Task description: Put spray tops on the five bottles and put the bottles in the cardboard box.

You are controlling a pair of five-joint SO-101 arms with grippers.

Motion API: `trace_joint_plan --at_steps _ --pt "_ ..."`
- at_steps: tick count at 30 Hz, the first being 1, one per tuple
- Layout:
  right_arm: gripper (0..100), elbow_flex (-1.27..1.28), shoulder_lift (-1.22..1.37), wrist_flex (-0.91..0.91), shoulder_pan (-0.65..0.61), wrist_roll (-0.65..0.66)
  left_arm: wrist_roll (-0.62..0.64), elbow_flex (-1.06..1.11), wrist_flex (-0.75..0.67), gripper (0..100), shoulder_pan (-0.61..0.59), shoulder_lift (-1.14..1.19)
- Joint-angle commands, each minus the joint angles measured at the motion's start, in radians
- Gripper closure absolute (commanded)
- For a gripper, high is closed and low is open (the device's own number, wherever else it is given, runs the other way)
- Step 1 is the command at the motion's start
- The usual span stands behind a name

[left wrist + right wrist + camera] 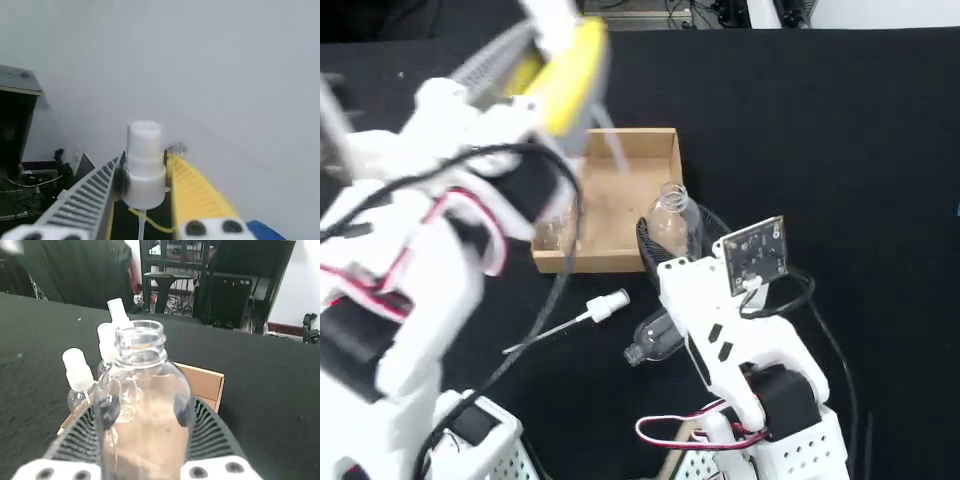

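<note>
Clear bottle (142, 390) sat clamped in our right end effector (145, 415), spray top (145, 145) pinched in our left end effector (145, 165). Capping step, we figured; next needed lining it up over the bottle.

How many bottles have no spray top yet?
2. The held bottle stands upright in the right gripper, by the cardboard box. The lying bottle is on the table, apart from the box. Part of the box is covered, so more may be hidden.
</note>
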Motion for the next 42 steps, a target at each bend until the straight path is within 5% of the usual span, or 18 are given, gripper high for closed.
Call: trace_joint_plan --at_steps 1,6,17,23,30,36,42 --pt "98.7 -0.008 -0.024 -0.037 -0.011 -0.002 0.006 0.122 -0.161 97 0.064 -0.008" --pt "98.7 -0.008 -0.024 -0.037 -0.011 -0.002 0.006 0.246 -0.272 97 0.070 -0.011" --pt "98.7 -0.010 -0.024 -0.037 -0.011 0.002 0.006 0.366 -0.262 97 0.076 -0.021" --pt "98.7 -0.008 -0.024 -0.037 -0.011 0.003 0.006 0.334 -0.034 95 0.191 -0.061" --pt "98.7 -0.005 -0.024 -0.037 -0.011 0.003 0.005 0.329 0.089 77 0.203 -0.084" --pt "98.7 -0.002 -0.024 -0.032 -0.009 0.002 -0.219 0.139 0.281 80 0.202 -0.084" --pt "98.7 -0.008 -0.024 -0.038 -0.003 -0.002 -0.288 -0.047 0.456 82 -0.071 -0.080"
